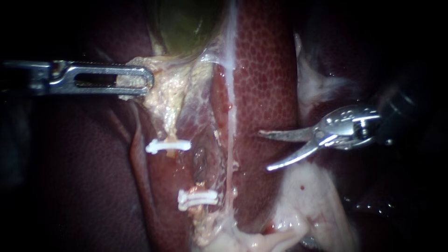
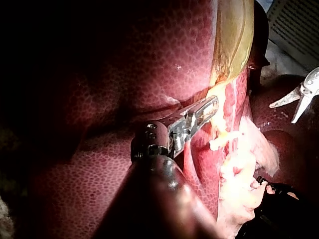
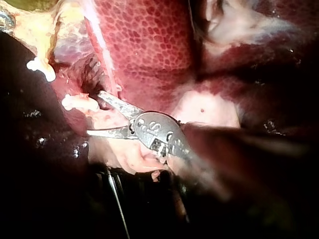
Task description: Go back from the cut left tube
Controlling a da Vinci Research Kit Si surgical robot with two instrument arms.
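The withdrawal step is in hand: the right instrument [image 1: 264, 150], jaws parted wide and empty, is seen over the liver [image 1: 266, 84], apart from the cut left tube [image 1: 172, 134] (severed between clips [image 1: 168, 146]). Further retreat along the shaft is called for, while pale tissue [image 1: 169, 89] is held in the left instrument's [image 1: 144, 79] closed jaws.

A surgical practice bench: a mottled red liver [image 1: 266, 70] and its green gallbladder [image 1: 186, 23] lie out in the open, brightly lit at close range with darkness around. Two slender steel tools, the left instrument [image 1: 148, 80] and the right instrument [image 1: 263, 150], reach over the organs, and white clips [image 1: 168, 146] sit on the tissue. In the left wrist view a pale slatted panel [image 2: 294, 25] shows beyond the liver's edge
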